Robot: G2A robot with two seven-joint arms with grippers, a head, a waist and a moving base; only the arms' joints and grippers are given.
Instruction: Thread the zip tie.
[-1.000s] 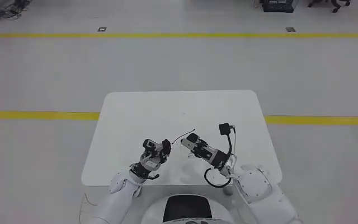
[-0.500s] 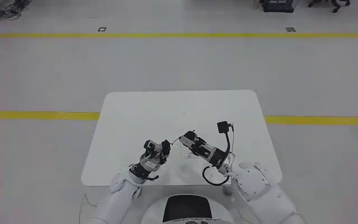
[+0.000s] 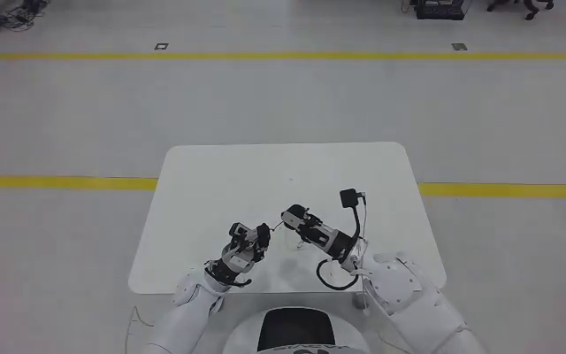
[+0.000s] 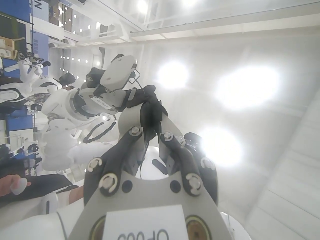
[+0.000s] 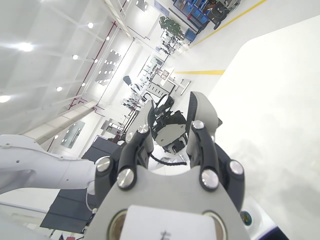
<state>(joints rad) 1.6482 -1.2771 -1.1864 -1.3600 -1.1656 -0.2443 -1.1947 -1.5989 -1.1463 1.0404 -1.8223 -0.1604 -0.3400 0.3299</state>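
The left tool (image 3: pixel 258 236) pinches the zip tie (image 3: pixel 277 225) above the table (image 3: pixel 265 173). The right tool (image 3: pixel 288 216), fingers apart, is just beside it.

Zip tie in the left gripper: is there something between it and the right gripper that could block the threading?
Nothing visible does. The left gripper holds the zip tie above the white table. The tie's free end points through open air at the right gripper close by, whose jaws stand open.
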